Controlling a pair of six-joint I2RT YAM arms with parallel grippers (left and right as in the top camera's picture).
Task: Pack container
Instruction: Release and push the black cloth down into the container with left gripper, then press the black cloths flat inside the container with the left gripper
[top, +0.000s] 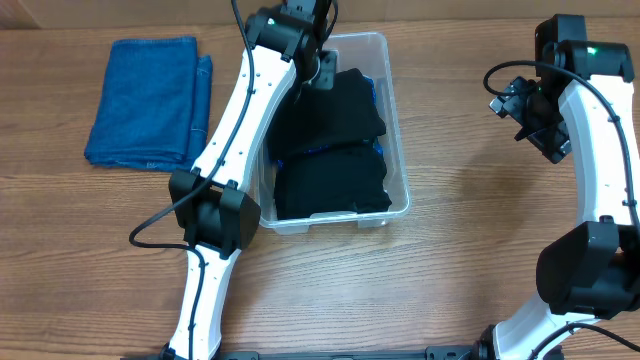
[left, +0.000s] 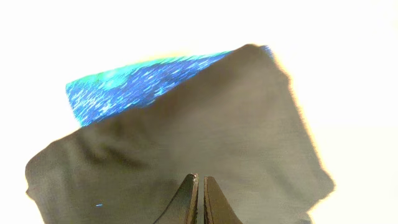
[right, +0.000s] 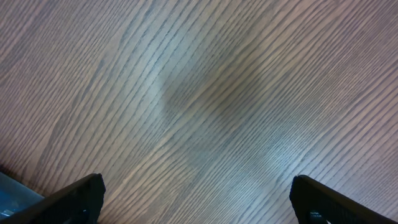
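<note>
The clear container (top: 401, 165) stands mid-table, holding two folded black cloths, one at the far end (top: 340, 115) and one at the near end (top: 332, 185), with blue fabric showing beneath. My left gripper (top: 322, 68) hangs over the container's far end. In the left wrist view it (left: 200, 178) is shut with nothing between its fingers, just above the black cloth (left: 205, 130), and a blue cloth (left: 134, 84) peeks out behind. My right gripper (top: 525, 105) is off to the right, away from the container. Over bare wood it (right: 196, 183) stands wide open and empty.
A folded blue denim cloth (top: 150, 100) lies on the wooden table (top: 460, 250) at the far left. The left arm (top: 230, 130) runs along the container's left side. A sliver of the container's corner (right: 12, 196) shows in the right wrist view.
</note>
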